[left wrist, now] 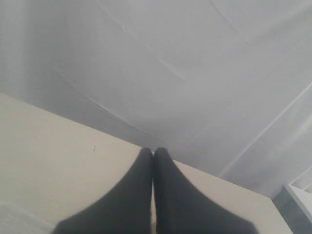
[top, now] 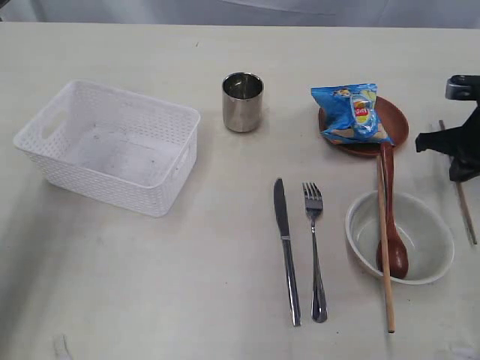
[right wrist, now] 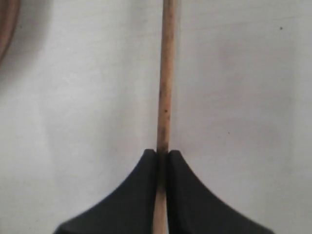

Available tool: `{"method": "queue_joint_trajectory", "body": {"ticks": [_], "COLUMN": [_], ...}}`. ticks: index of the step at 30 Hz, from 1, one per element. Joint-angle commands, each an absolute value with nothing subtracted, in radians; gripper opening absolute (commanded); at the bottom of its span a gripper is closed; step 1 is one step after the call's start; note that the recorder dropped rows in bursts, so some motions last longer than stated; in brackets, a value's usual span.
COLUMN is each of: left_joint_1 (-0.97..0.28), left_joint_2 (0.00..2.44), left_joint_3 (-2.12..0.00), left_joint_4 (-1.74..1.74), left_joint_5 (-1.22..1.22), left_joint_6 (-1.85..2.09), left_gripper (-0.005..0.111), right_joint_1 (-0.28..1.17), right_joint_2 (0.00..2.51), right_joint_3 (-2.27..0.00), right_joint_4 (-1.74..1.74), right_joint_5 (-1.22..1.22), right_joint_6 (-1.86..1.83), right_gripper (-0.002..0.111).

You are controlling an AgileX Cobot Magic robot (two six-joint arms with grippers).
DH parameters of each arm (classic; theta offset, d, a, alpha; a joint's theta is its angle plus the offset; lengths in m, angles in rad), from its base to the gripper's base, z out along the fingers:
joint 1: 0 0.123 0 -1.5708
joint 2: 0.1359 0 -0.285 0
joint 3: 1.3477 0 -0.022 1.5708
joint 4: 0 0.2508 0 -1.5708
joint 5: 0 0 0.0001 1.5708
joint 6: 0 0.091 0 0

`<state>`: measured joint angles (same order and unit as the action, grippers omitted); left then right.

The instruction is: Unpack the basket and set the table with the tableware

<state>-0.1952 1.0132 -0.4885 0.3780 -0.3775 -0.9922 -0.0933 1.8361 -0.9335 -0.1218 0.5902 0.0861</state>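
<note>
A wooden chopstick [right wrist: 166,73] is held a little above the worktop [top: 150,285] at the far right, beyond the bowl [top: 431,259], its long axis running away from the right gripper [right wrist: 162,155], whose fingers are clamped on its shaft. The basket [top: 45,150] looks empty, so this seems a late step: lifting this chopstick and laying it beside its mate [top: 384,255] across the bowl. The left gripper [left wrist: 153,152] hangs idle, fingers together.

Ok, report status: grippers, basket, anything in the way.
Left gripper shut, empty. Right gripper shut on thin wooden chopstick. White lattice plastic basket empty. Nothing in the way.
</note>
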Motion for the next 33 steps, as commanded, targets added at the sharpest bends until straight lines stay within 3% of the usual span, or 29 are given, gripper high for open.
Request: {"method": "queue_joint_trajectory", "body": {"ticks": [1,17,25,33], "left_joint_1": [-0.192,-0.192,-0.192,-0.192], "left_joint_2": [1.013,1.013,1.013,1.013], "left_joint_3": [-0.485,-0.485,-0.485,-0.415], "left_joint_4": [0.381,0.386,0.388,0.381], "left_joint_5": [-0.367,-0.332,-0.330,-0.412], "left_joint_6": [-0.987,-0.987,-0.987,-1.020], "left_gripper": [0.000,0.000,0.000,0.000], "right_joint_1": [-0.097,-0.086,0.110,0.251], "right_joint_2": [1.708,1.297,1.206,1.145], "right_joint_3": [-0.934,-0.929,-0.927,-0.745], "right_joint_4": [-0.055,0.295,0.319,0.329], "right_joint_5": [0.656,0.963,1.051,0.859], "right_joint_6": [0.055,-0.164,-0.070,0.141], "right_gripper": [0.000,0.000,0.000,0.000]}}
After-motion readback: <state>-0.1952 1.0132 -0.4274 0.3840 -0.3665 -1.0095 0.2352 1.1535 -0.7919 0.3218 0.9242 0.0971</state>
